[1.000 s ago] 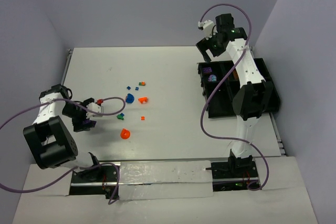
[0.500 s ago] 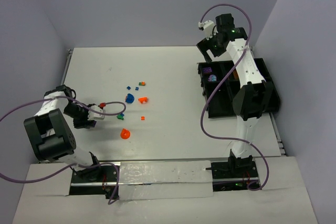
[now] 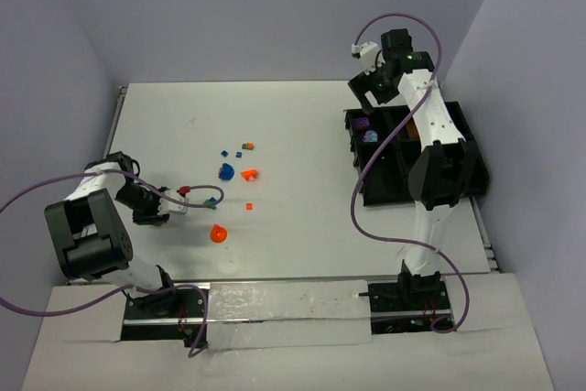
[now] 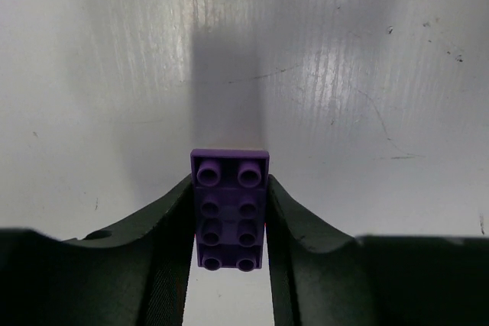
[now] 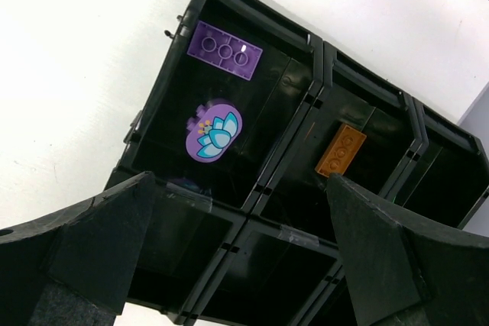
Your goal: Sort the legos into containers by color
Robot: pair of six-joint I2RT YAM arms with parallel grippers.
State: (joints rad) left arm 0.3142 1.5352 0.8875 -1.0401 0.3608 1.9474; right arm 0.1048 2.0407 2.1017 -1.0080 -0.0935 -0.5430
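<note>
A purple lego brick [image 4: 229,211] with two rows of studs sits on the white table between the fingers of my left gripper [image 4: 229,182], which press against both of its long sides. Seen from above, that gripper [image 3: 154,204] is low at the table's left side. Loose legos lie to its right: a green one [image 3: 211,200], an orange rounded piece [image 3: 217,233], a blue rounded piece [image 3: 225,171]. My right gripper [image 5: 241,188] hangs open and empty over the black containers [image 5: 317,51], which hold a purple plate [image 5: 225,50], a purple oval [image 5: 213,132] and an orange brick [image 5: 341,150].
More small legos lie mid-table: an orange piece [image 3: 249,173], a tiny orange one [image 3: 248,206], and small blue and orange bits [image 3: 240,149]. The container tray [image 3: 462,125] stands at the right edge, with the right arm reaching over it. Purple cables loop beside both arms.
My left gripper's jaws have closed in from wide open onto the purple brick, and the wrist has settled lower toward the table. The right gripper has shifted slightly to the right.
</note>
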